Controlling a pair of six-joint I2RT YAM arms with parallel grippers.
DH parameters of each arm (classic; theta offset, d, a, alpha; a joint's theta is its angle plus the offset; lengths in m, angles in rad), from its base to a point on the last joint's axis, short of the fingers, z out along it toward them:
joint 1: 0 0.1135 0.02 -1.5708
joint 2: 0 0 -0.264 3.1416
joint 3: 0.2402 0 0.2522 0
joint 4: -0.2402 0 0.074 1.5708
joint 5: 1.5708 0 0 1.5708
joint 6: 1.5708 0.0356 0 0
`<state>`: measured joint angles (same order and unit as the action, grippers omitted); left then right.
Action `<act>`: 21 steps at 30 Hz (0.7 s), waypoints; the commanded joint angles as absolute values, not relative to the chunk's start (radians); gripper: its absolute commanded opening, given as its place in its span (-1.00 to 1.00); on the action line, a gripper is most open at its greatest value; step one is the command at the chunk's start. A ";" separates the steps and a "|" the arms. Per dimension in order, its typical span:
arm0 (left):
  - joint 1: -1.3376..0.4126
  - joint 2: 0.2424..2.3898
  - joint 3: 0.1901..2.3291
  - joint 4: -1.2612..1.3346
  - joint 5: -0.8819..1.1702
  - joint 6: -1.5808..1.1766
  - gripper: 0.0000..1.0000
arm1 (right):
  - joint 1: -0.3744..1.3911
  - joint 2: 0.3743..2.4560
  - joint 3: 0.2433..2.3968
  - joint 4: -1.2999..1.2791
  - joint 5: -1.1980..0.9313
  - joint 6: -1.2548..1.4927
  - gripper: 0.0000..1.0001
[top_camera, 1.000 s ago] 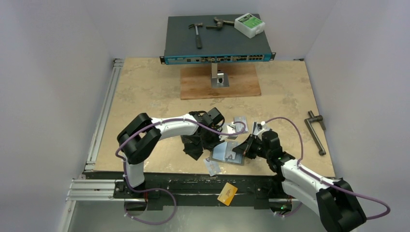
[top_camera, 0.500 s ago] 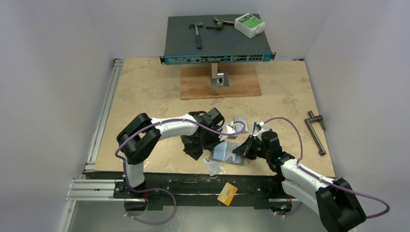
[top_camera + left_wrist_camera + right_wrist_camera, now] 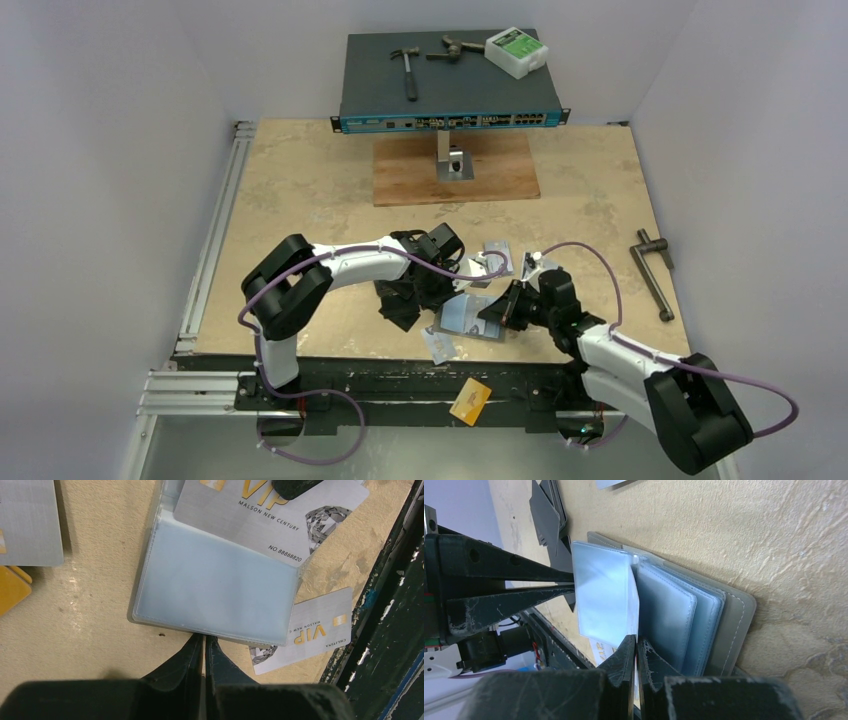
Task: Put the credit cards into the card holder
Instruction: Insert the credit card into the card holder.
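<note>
Grey folding card holder (image 3: 215,590), open on the beige surface (image 3: 85,630) — my left tool (image 3: 204,642) closed at its sleeve edge, right tool (image 3: 635,642) clamped on a silver VIP card (image 3: 260,510), seemingly part-inserted; next: push deeper.

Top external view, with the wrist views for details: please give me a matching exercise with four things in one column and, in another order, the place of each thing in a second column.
Things:
1. hammer
2. metal crank tool
3. card holder
4. silver VIP card

Places:
A. pinched in the right gripper
B. on top of the network switch
C. lying open near the table's front edge
D. near the table's right edge

Pairs: 1-B, 2-D, 3-C, 4-A.
</note>
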<state>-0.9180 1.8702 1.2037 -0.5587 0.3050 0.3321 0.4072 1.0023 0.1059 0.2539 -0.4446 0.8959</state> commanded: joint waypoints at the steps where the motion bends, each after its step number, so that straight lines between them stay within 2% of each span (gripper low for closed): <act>1: -0.914 1.863 1.198 -0.578 0.243 0.347 -0.91 | 0.406 0.979 0.106 0.191 -0.416 0.849 -1.00; 12: -0.804 1.765 1.255 -0.689 0.358 0.407 -0.85 | 0.406 1.011 0.125 0.146 -0.397 0.814 -1.00; 21: -0.799 1.717 1.301 -0.719 0.470 0.454 -0.83 | 0.406 1.051 0.129 0.189 -0.408 0.812 -1.00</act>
<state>-0.7933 1.7641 1.2526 -0.7090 0.3653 0.4126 0.4072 1.0252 0.1196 0.2230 -0.4423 0.8619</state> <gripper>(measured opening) 0.079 0.004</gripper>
